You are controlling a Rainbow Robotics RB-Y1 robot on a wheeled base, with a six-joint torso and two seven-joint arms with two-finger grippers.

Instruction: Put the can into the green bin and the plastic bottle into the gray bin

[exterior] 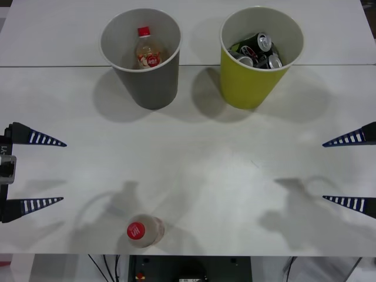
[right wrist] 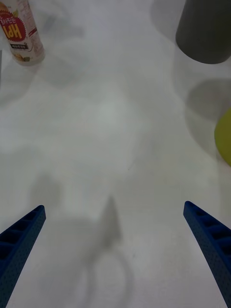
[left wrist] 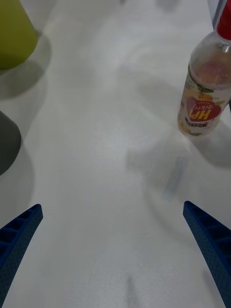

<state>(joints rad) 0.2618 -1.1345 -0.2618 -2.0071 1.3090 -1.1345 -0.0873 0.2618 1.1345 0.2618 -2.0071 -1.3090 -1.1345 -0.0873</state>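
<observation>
The plastic bottle [exterior: 141, 231] stands upright near the table's front edge, red cap up, between the two arms; its whitish label with red marks faces both wrist cameras [left wrist: 202, 96] [right wrist: 21, 33]. At the back left, the gray bin [exterior: 147, 82] holds a shorter amber bottle [exterior: 148, 51]. The green bin [exterior: 249, 85] at the back right holds cans [exterior: 258, 50]. My left gripper [exterior: 63, 171] [left wrist: 111, 205] is open at the left edge, left of the plastic bottle. My right gripper [exterior: 323, 171] [right wrist: 113, 206] is open at the right edge. Both hold nothing.
The white table [exterior: 194, 170] has a seam running across it just behind the bins. Its front edge lies close in front of the standing bottle, with cables and dark equipment [exterior: 188, 270] below it.
</observation>
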